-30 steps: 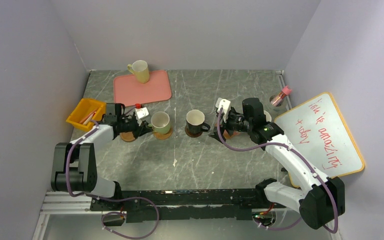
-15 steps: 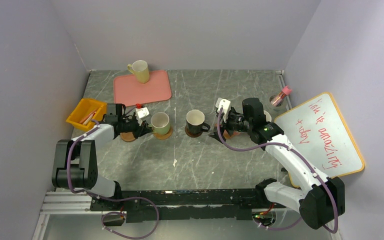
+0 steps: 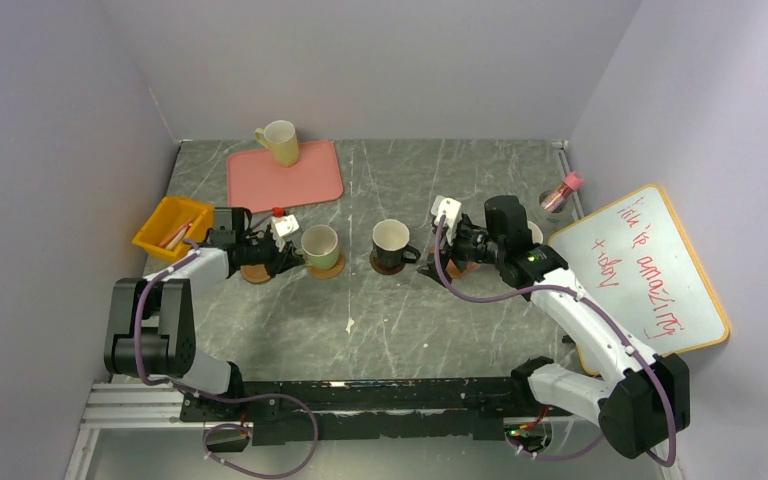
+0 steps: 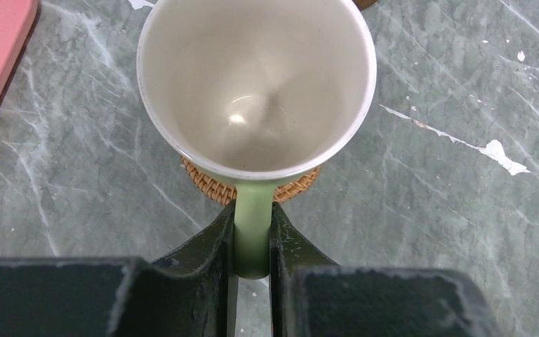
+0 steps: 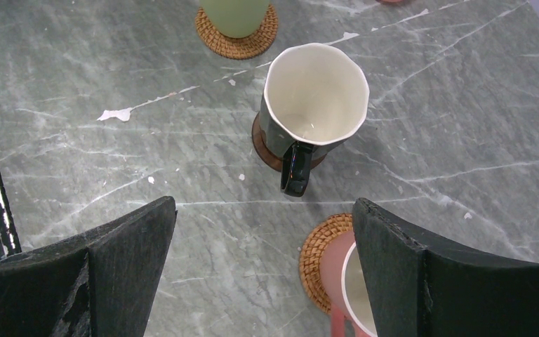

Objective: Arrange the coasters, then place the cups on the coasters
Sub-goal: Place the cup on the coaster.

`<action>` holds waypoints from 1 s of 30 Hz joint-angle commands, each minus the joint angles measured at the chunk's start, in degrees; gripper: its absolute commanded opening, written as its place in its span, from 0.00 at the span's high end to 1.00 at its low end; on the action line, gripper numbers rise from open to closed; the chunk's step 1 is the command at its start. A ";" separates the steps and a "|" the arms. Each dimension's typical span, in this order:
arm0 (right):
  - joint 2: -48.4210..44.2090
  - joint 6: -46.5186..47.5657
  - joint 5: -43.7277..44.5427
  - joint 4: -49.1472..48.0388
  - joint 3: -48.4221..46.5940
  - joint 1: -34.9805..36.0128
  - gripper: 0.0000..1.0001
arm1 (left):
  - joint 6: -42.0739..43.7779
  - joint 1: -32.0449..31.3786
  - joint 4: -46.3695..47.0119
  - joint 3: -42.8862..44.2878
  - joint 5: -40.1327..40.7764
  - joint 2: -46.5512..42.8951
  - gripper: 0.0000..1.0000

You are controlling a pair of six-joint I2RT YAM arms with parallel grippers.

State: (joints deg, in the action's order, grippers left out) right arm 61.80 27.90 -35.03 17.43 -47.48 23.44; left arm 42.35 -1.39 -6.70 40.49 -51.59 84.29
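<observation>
My left gripper (image 4: 253, 239) is shut on the handle of a pale green cup (image 4: 256, 84). That cup stands on a woven coaster (image 4: 214, 186), left of centre in the top view. A black cup (image 5: 314, 98) sits on a dark brown coaster (image 5: 263, 151) at mid table. My right gripper (image 5: 263, 232) is open just right of it, with bare table between the fingers. Beside its right finger, a pink cup (image 5: 337, 274) rests on another woven coaster (image 5: 316, 256). A yellow cup (image 3: 280, 142) stands on the far edge of the pink tray (image 3: 300, 180). One bare coaster (image 3: 256, 272) lies under my left arm.
A yellow bin (image 3: 168, 226) sits at the left edge. A whiteboard (image 3: 650, 270) leans at the right, with a small pink-lidded jar (image 3: 560, 190) behind it. White flecks dot the grey marble table (image 3: 380, 320).
</observation>
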 commanded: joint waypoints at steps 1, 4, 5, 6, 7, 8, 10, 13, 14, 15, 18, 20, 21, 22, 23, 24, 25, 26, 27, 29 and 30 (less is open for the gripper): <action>-1.29 0.41 -1.63 -2.06 0.02 -0.21 0.00 | -0.43 -0.27 3.17 0.91 -2.99 -0.37 0.94; -1.33 0.49 -1.62 -2.13 0.02 -0.15 0.00 | -0.51 -0.22 3.25 0.95 -2.99 -0.29 0.93; -1.27 0.49 -1.62 -2.14 0.02 -0.15 0.00 | -0.54 -0.27 3.11 0.99 -3.06 -0.20 0.93; -1.25 0.53 -1.62 -2.14 0.02 -0.15 0.00 | -0.53 -0.27 3.01 1.07 -3.10 -0.12 0.92; -1.24 0.55 -1.65 -2.12 0.02 -0.15 0.00 | -0.51 -0.28 2.93 1.15 -3.15 0.05 0.91; -1.24 0.56 -1.66 -2.14 0.02 -0.15 0.00 | -0.45 -0.28 2.78 1.17 -3.30 0.16 0.91; -1.24 0.53 -1.63 -2.09 0.02 -0.15 0.00 | -0.26 -0.27 2.48 1.30 -3.49 0.33 0.90; -1.24 0.55 -1.72 -2.14 0.02 -0.16 0.00 | 0.13 -0.26 2.07 1.39 -3.73 0.36 0.90; -1.23 0.51 -1.71 -2.14 0.02 -0.17 0.00 | 0.23 -0.28 1.93 1.43 -3.89 0.35 0.90; -1.20 0.49 -1.71 -2.14 0.02 -0.20 0.00 | 0.31 -0.28 1.79 1.43 -4.01 0.35 0.90; -1.24 0.52 -1.71 -2.13 0.02 -0.19 0.00 | 0.58 -0.25 1.53 1.51 -3.96 0.29 0.89; -1.24 0.53 -1.71 -2.13 0.02 -0.15 0.00 | 0.62 -0.28 1.52 1.48 -3.90 0.35 0.89; -1.24 0.49 -1.71 -2.14 0.02 -0.15 0.00 | 0.59 -0.28 1.57 1.52 -3.87 0.35 0.89; -1.24 0.55 -1.71 -2.12 0.02 -0.15 0.00 | 0.63 -0.28 1.58 1.45 -3.79 0.35 0.89; -1.24 0.50 -1.71 -2.14 0.02 -0.18 0.00 | 0.63 -0.28 1.53 1.44 -3.71 0.27 0.88; -1.24 0.51 -1.71 -2.13 0.02 -0.15 0.00 | 0.63 -0.28 1.50 1.43 -3.71 0.25 0.88; -1.20 0.54 -1.72 -2.08 0.02 -0.15 0.00 | 0.62 -0.26 1.51 1.39 -3.62 0.15 0.87; -1.23 0.49 -1.71 -2.09 0.02 -0.15 0.00 | 0.63 -0.26 1.54 1.43 -3.48 0.17 0.86; -1.22 0.49 -1.71 -2.13 0.02 -0.19 0.00 | 0.60 -0.28 1.59 1.43 -3.43 0.09 0.86; -1.20 0.54 -1.71 -2.14 0.02 -0.16 0.00 | 0.63 -0.28 1.52 1.40 -3.34 -0.01 0.86; -1.23 0.56 -1.71 -2.14 0.02 -0.15 0.00 | 0.63 -0.22 1.51 1.43 -3.34 -0.14 0.85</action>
State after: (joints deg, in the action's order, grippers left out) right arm 61.80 27.90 -35.05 17.41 -47.48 23.44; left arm 42.46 -1.39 -6.68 40.51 -51.77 84.93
